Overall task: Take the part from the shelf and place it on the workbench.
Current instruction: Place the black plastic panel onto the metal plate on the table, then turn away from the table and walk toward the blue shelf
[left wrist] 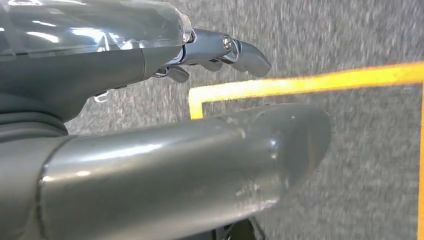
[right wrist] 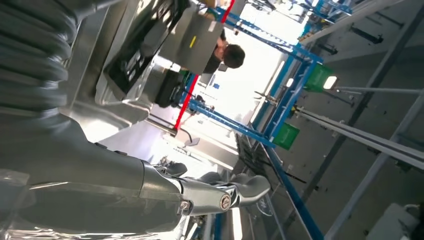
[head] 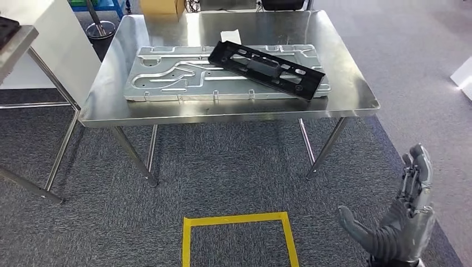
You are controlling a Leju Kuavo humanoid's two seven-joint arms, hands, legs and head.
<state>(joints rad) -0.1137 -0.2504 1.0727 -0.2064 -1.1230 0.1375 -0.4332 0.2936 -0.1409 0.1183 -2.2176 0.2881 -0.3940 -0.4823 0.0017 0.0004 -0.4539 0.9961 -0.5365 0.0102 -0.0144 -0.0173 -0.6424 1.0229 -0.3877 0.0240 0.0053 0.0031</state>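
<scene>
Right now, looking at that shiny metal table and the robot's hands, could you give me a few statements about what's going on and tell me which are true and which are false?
1. The long black plastic part lies on the large silver stamped metal plate. True.
2. The right hand holds the black part. False: it is raised in front of the table, holding nothing, fingers apart.
3. The silver plate rests on the stainless steel workbench. True.
4. A red square is taped on the grey carpet. False: the yellow tape square is yellow.
5. The left hand presses on the workbench. False: it hangs over the carpet near the yellow tape.
</scene>
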